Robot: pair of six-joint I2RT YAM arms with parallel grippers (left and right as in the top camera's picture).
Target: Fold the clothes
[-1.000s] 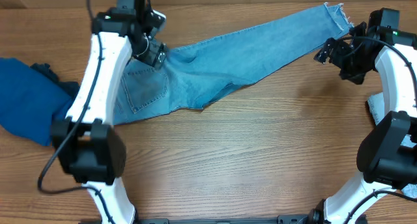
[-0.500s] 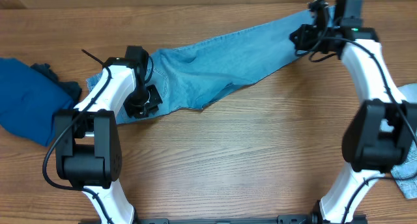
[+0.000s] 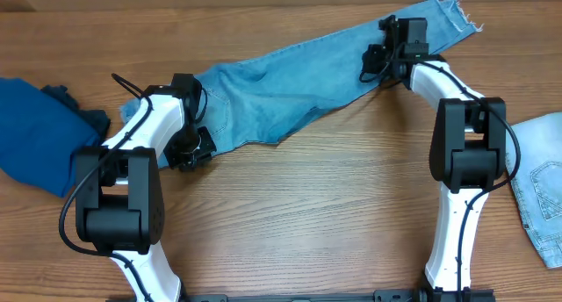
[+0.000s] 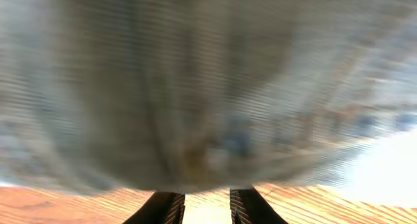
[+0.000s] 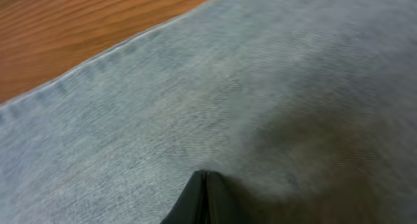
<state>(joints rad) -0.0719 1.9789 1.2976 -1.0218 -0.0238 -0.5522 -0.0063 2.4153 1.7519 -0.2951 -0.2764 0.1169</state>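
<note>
Jeans (image 3: 281,87) stretched flat across far side of desk (image 3: 307,214). Right tool (image 3: 379,63) fingers together, tip on leg about midway down. Left tool (image 3: 191,150) at waist end, denim bunched over it, can't tell if clamped.

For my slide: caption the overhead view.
Left tool and right tool meet light-blue jeans on wooden table; dark-blue garment nearby.

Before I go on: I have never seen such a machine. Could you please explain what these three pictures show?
Two robot arms work at a table. One picture looks down from above; the other two come from wrist cameras, close to the cloth. Jeans lie stretched out, a blue garment left, paler denim right. The left gripper seems to pinch the jeans' waist end, though its picture is blurred. The right gripper is shut, touching the leg.
</note>
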